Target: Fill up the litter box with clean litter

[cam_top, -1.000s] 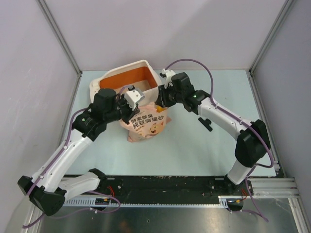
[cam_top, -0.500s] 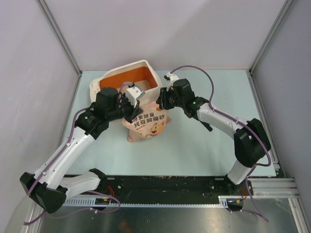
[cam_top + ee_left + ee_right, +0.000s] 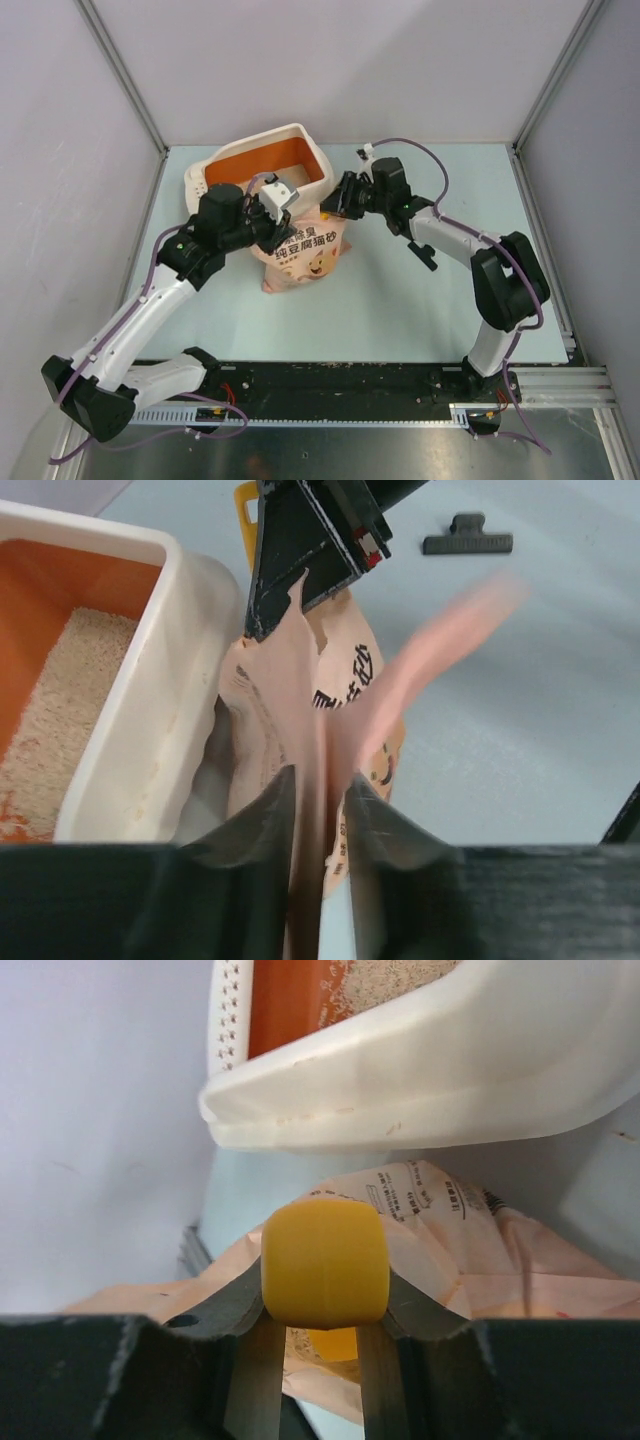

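The litter box (image 3: 312,165) stands at the back of the table, cream outside and orange inside. Pale beige litter (image 3: 58,735) lies on its floor and also shows in the right wrist view (image 3: 390,974). A pink-beige printed bag (image 3: 303,252) stands against the box's near wall. My left gripper (image 3: 288,224) is starting to open at the bag's top edge (image 3: 300,710), the paper between its pads. My right gripper (image 3: 337,204) is shut on the handle of a yellow scoop (image 3: 325,1265), just above the bag's open mouth (image 3: 450,1230).
A black clip (image 3: 424,255) lies on the table right of the bag, also seen in the left wrist view (image 3: 467,540). The box's rim (image 3: 190,660) is close on the left of the bag. Grey walls enclose the table on three sides.
The right arm's wrist has swung toward the back and right while its gripper stays at the bag's mouth. The left gripper has stayed almost still at the bag's edge.
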Controlling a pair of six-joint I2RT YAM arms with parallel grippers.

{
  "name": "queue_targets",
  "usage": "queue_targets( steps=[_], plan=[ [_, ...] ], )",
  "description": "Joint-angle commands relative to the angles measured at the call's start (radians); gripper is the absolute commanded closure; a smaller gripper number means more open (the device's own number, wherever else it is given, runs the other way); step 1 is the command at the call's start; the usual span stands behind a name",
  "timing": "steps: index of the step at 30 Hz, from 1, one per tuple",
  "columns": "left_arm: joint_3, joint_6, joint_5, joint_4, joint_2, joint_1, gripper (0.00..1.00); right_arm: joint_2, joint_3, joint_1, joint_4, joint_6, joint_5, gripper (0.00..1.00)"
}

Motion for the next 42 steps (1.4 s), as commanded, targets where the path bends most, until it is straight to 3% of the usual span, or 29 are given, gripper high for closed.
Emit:
queue_targets(
  steps=[1,4,9,17,20,27,35,42],
  plan=[
    [0.04,0.091,-0.045,-0.026,-0.008,-0.001,0.56,0.058,0.038,-0.068,0.135,0.302,-0.144,1.0],
    [0.081,0.12,-0.058,-0.069,0.027,-0.001,0.41,0.065,0.038,-0.095,0.188,0.386,-0.177,1.0],
    [0.101,0.168,-0.052,-0.091,0.085,-0.001,0.43,0.049,0.031,-0.144,0.205,0.443,-0.218,1.0],
    [0.09,0.205,-0.009,-0.115,0.095,-0.001,0.87,0.006,0.018,-0.237,0.156,0.445,-0.305,1.0],
    [0.1,0.206,-0.001,-0.135,0.089,-0.001,1.0,-0.024,-0.003,-0.257,0.136,0.413,-0.264,1.0],
    [0.124,0.199,0.024,-0.163,0.099,0.0,1.0,-0.099,-0.012,-0.251,0.094,0.391,-0.123,1.0],
    [0.156,0.213,0.033,-0.165,0.13,-0.001,1.0,-0.159,-0.084,-0.291,0.1,0.396,-0.134,1.0],
    [0.176,0.223,0.024,-0.166,0.139,-0.001,1.0,-0.101,-0.129,-0.328,0.171,0.442,-0.187,1.0]
  ],
)
